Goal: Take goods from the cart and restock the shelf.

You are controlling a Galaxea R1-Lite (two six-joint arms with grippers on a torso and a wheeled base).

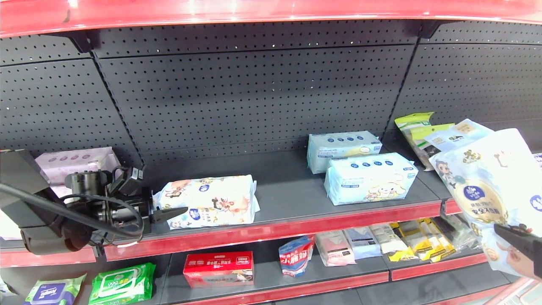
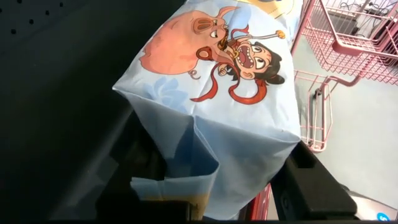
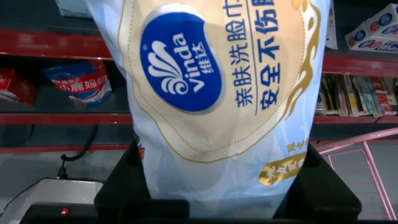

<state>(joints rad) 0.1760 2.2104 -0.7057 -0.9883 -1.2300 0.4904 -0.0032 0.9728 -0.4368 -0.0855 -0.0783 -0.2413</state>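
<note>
A white tissue pack printed with cartoon figures lies on the dark middle shelf, near its red front lip. My left gripper is shut on the pack's left end; in the left wrist view the pack sits squeezed between both fingers. At the far right, in front of the shelf, my right gripper is shut on the bottom of a large white bag with a blue logo, held upright in the air. The bag stands between the right gripper's fingers. The pink cart stands behind.
Two light-blue tissue packs lie right of centre on the same shelf, a pink pack at the left, green pouches at the right. A red shelf overhangs. The lower shelf holds a red box and several packs.
</note>
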